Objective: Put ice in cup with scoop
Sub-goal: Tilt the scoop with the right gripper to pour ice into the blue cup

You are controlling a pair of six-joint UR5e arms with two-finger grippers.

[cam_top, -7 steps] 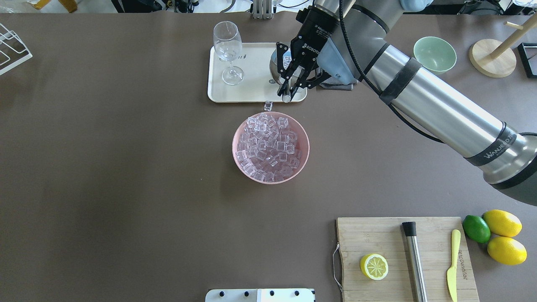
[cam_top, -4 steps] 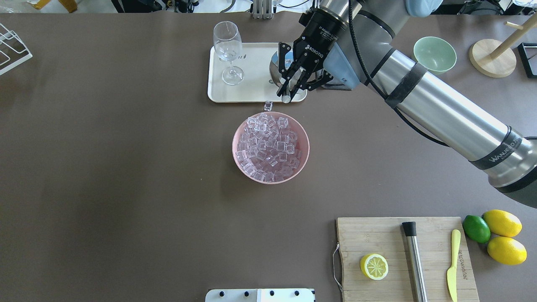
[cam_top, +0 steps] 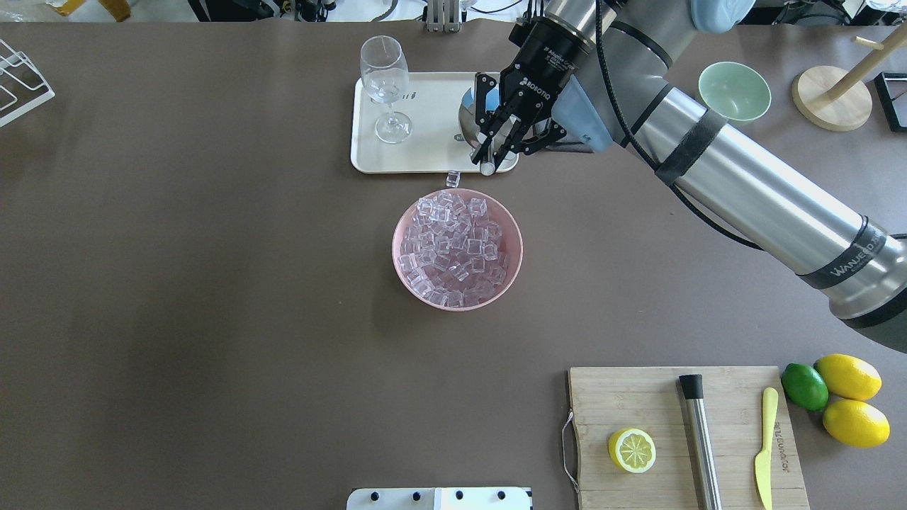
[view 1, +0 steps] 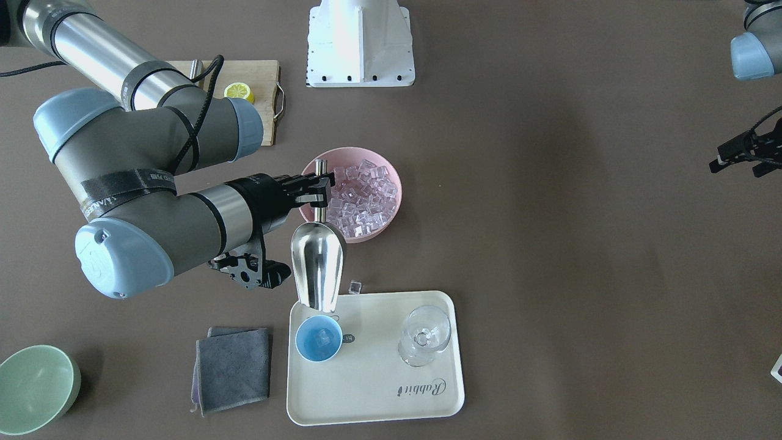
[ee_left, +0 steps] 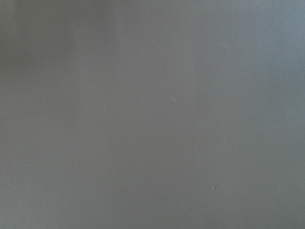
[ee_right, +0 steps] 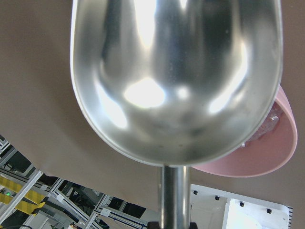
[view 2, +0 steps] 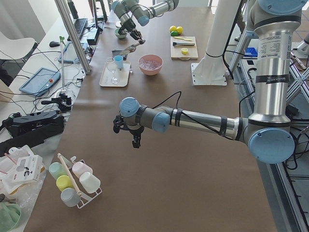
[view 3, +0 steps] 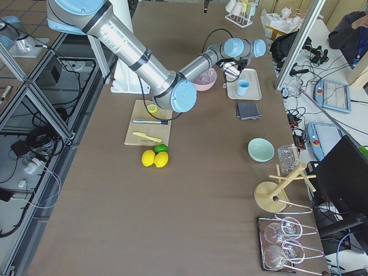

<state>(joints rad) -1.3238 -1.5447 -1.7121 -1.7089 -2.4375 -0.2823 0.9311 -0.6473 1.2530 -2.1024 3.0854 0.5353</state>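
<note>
Right pincer (view 1: 320, 190) was closed on the straight handle of the scoop (view 1: 317, 263), near the handle's free end. The trough was pitched downward with its lip directly over the near rim of the cup (view 1: 319, 340). This reads as a pouring pose: a grip far back on the handle keeps the fingers clear of the trough and gives the tilt room.

Cup stood upright on the cream tray (view 1: 379, 391), at its corner nearest the right arm. That corner is a short reach from the pink bowl (view 1: 400, 195).

Left pincer (view 2: 129, 130) hung over bare surface (view 1: 550, 244), well apart from the work. I could not tell how far open it was (its wrist camera showed only plain brown surface). Probably parked to keep out of the way.

Containers:
- Pink bowl: heaped with ice (view 1: 363, 195), clear cubes close to the rim.
- Cup: at least one cube visible inside; a further count was not possible.
- Scoop: no cube seen on the steel that showed, so the load has likely gone into the cup.
- Stemmed glass (view 1: 426, 335) on the same tray: looked empty.
- Green bowl (view 1: 33, 382) off to the side: looked empty.

One stray cube (view 1: 355, 285) lay on the surface just beside the tray's edge, between tray and bowl.
</note>
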